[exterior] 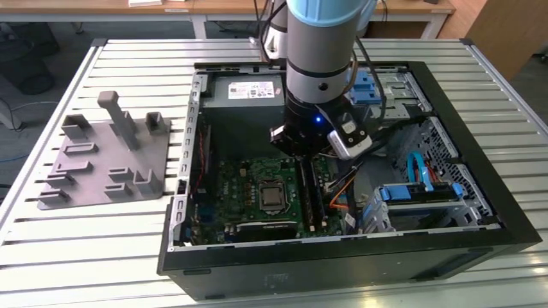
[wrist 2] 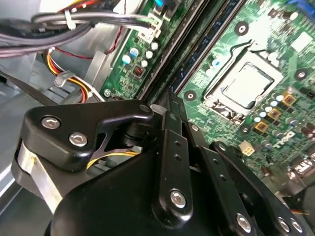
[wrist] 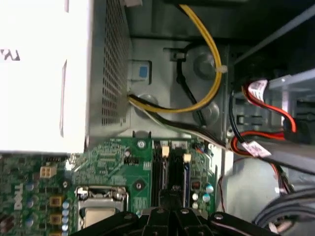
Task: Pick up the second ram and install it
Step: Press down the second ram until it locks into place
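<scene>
Claw [wrist 2: 170,105] down inside open PC case [exterior: 479,250], fingers closed together right over black sockets [wrist: 170,169] beside CPU socket [wrist 2: 244,84]. Second ram [wrist 2: 209,42] sits in slot just ahead of claw tips (seating depth unclear). Grey tray [exterior: 102,160] on bench [exterior: 68,256] well away, slots bare. Task looks in final insertion stage.

Gripper [exterior: 301,156] sits low inside open computer case [exterior: 479,212], directly over memory slots [exterior: 310,192]. Power supply [exterior: 244,90] walls off the far end; drive cage [exterior: 424,196] crowds the exterior view's right. Loose cables [wrist 2: 88,22] hang close beside the gripper. Board over the processor socket [exterior: 272,197] lies open. Grey tray [exterior: 102,160] stands outside, well apart.
</scene>
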### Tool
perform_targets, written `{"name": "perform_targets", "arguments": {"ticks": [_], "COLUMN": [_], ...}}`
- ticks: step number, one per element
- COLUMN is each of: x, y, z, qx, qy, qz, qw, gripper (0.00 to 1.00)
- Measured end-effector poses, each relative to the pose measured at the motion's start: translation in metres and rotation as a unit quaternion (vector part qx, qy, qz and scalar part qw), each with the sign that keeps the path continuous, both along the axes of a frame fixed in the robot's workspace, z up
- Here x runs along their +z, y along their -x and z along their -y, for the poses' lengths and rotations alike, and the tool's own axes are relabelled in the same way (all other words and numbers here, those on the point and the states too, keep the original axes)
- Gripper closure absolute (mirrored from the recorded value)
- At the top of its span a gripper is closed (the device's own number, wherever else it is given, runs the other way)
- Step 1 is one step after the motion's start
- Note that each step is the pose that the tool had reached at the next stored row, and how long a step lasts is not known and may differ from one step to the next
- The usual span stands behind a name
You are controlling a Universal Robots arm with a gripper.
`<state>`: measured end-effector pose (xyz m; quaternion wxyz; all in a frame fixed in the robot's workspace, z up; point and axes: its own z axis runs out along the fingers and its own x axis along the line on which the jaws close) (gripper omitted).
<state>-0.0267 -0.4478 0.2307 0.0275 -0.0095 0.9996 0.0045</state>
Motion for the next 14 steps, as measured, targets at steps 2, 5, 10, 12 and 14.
{"name": "perform_targets", "arguments": {"ticks": [2,5,10,12,14], "x": [-0.0033,-0.0076,-0.0112,-0.0117,-0.0121], "y": [0.001,0.001,0.001,0.001,0.001], "z": [-0.0041,-0.0072,-0.0077,-0.0078,-0.0078], "qx": [0.000,0.000,0.000,0.000,0.000], "qy": [-0.0001,-0.0003,0.0001,0.0000,0.0000], "qz": [0.0001,0.0001,0.0000,0.0000,0.0000], "qw": [1.0000,1.0000,1.0000,1.0000,1.0000], "gripper": [0.90,0.90,0.90,0.90,0.90]}}
